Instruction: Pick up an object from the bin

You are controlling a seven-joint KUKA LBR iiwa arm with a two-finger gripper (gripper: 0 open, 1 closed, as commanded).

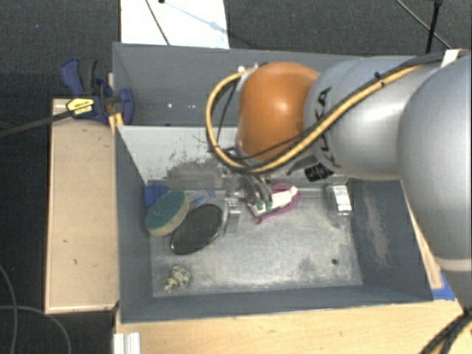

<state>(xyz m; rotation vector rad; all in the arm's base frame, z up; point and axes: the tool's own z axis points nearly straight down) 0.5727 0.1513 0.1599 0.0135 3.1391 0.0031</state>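
Purple-and-white item with a green end (279, 199) lay on the floor of the bin (295, 271), midway along and toward the back wall, touching or just beside the tool (254, 198). Whether the tool was spread or closed could not be told, as the orange wrist cover (273, 109) overhung it. A black oval pad (196, 229) lay near on the left. Judgement: the tool should centre across the item's narrow width, clear of the pad, before closing.
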